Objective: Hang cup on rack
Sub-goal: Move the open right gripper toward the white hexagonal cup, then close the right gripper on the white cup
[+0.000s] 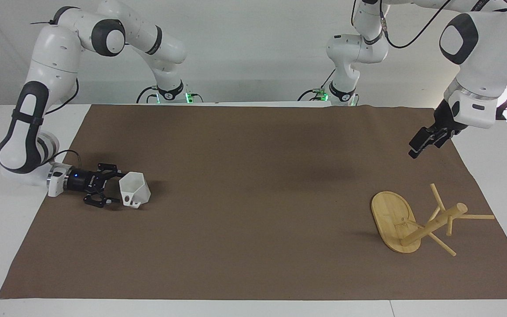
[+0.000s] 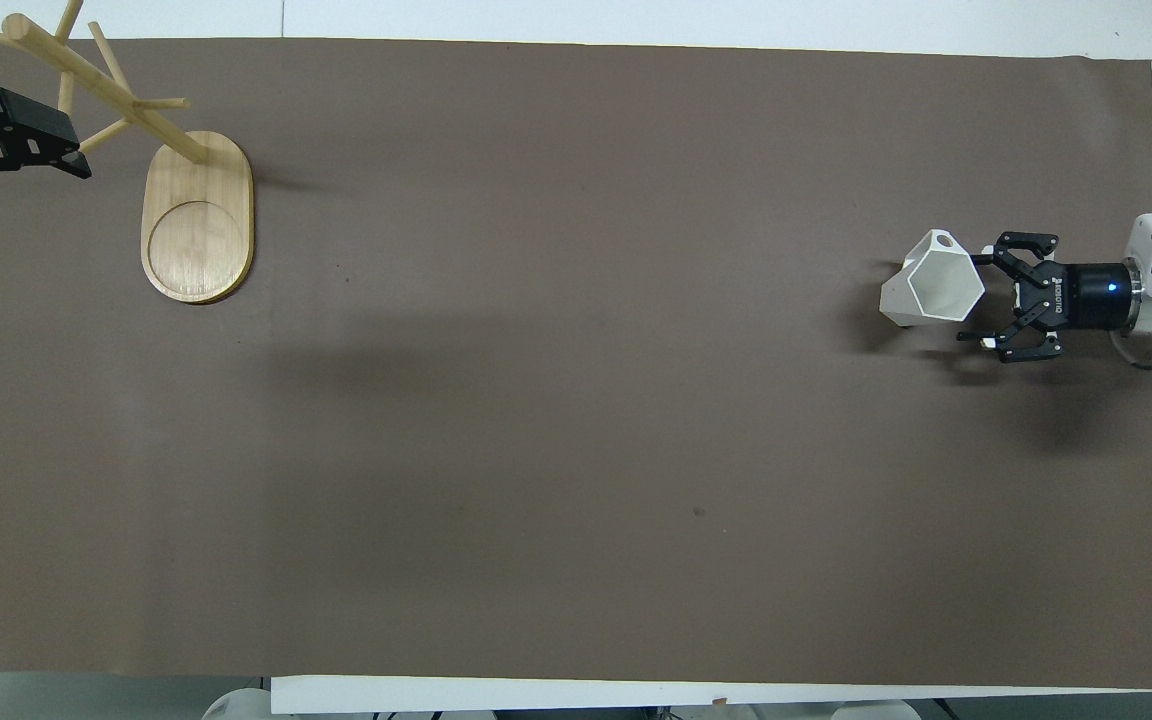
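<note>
The white faceted cup is sitting on the brown mat toward the right arm's end of the table, its hexagonal mouth tilted up. The right gripper is lying low and level just beside the cup, fingers spread wide at its wall, grasping nothing. The bamboo mug rack is standing toward the left arm's end, well apart from the cup. The left gripper is waiting in the air near the rack's pegs; its fingers are wide open.
</note>
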Action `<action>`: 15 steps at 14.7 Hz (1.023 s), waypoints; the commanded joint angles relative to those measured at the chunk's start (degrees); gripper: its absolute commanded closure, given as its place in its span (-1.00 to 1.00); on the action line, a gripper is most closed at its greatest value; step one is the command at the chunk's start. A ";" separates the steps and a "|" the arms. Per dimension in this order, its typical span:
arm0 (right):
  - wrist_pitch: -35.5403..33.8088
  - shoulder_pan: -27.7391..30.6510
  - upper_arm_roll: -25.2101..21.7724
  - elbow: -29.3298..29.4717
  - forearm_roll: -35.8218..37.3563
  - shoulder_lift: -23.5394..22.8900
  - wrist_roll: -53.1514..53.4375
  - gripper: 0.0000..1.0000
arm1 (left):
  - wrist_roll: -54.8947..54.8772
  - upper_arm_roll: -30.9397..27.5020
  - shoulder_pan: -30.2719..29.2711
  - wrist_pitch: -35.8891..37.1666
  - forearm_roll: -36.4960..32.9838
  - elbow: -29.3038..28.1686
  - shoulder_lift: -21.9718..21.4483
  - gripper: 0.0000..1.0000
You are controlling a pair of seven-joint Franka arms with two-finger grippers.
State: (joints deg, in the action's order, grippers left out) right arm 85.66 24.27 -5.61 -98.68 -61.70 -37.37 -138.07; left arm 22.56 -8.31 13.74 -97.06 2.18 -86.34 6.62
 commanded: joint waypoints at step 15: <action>2.67 -4.15 0.07 -6.78 -5.53 1.69 -6.15 -1.00 | 0.03 0.05 -0.12 0.21 0.28 -1.29 -1.35 -1.00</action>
State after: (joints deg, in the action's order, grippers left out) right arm 86.88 20.30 -5.57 -103.19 -65.66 -37.33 -142.77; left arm 22.56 -8.31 13.74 -97.06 2.18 -86.34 6.62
